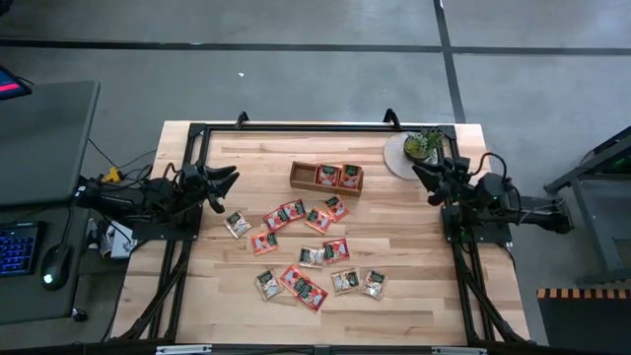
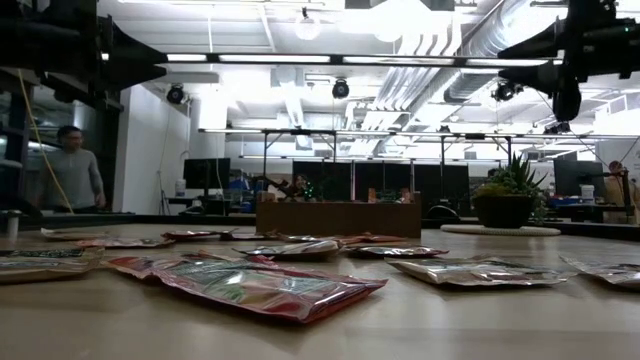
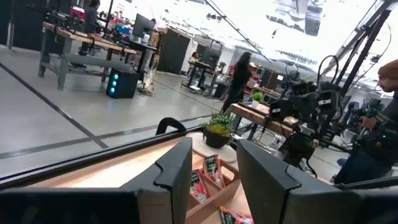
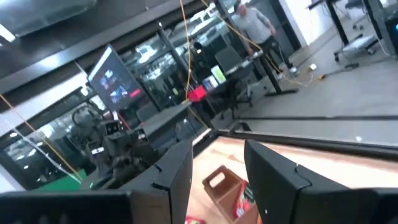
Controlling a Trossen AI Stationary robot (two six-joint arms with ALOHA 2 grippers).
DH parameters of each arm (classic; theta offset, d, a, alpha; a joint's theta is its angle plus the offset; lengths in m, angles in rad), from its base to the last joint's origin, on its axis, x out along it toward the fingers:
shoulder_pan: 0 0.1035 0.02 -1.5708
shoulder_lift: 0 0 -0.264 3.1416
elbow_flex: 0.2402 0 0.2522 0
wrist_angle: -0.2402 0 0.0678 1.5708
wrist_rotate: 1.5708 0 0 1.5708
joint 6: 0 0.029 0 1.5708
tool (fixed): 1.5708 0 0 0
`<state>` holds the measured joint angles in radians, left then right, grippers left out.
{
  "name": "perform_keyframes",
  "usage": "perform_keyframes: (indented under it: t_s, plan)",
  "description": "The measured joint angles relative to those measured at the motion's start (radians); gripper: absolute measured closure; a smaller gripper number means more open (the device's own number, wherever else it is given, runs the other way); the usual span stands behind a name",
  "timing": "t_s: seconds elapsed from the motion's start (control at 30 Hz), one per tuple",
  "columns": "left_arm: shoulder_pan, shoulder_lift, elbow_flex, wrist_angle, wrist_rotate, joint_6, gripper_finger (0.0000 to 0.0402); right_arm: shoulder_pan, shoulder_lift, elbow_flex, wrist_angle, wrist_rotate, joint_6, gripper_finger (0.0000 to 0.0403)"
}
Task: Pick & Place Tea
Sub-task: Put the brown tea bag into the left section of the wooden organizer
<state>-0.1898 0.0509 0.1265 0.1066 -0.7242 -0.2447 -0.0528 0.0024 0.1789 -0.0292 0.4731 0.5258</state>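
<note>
Several small square tea sachets (image 1: 308, 252), red-orange and pale with dark print, lie flat and scattered on the middle of the wooden table; the low view shows them close up (image 2: 265, 285). The brown wooden tray (image 1: 302, 177) stands behind them with red sachets (image 1: 337, 177) in two of its compartments. My left gripper (image 1: 231, 178) hovers open at the table's left edge, level and clear of everything. My right gripper (image 1: 420, 174) hovers open at the right edge, near the plant. Neither has anything between its fingers (image 3: 180, 171) (image 4: 177, 174).
A small green potted plant (image 1: 422, 146) stands on a round white mat (image 1: 396, 158) at the far right corner, close to my right gripper. A black frame (image 1: 296, 126) runs along the table's edges. People stand in the room beyond the table (image 2: 75, 170).
</note>
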Motion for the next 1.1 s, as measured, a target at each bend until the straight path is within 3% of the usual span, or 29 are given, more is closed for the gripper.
perform_keyframes:
  t_s: [0.23, 0.43, 0.57, 0.73, 0.93, 1.1]
  plan:
    - [0.0, 0.0, 0.032, -0.036, 0.013, 0.0, 0.0275, 0.0, 0.01, -0.033, -0.017, 0.052, 0.009, 0.0261]
    - [0.0, 0.012, 0.221, -0.404, 0.025, -0.028, 0.0275, 0.0, 0.01, -0.032, -0.022, 0.105, -0.031, 0.0261]
    - [0.0, 0.046, 0.339, -0.689, 0.039, -0.245, 0.0275, 0.0, 0.01, -0.032, -0.019, 0.1, -0.058, 0.0261]
    - [0.0, 0.109, 0.398, -0.941, 0.139, -0.568, 0.0275, 0.0, 0.01, -0.032, -0.018, 0.1, -0.054, 0.0261]
    - [0.0, 0.225, 0.399, -1.119, 0.223, -0.868, 0.0275, 0.0, 0.01, -0.032, -0.018, 0.101, -0.032, 0.0261]
    - [0.0, 0.341, 0.399, -1.194, 0.283, -0.955, 0.0275, 0.0, 0.01, -0.032, -0.018, 0.121, -0.033, 0.0261]
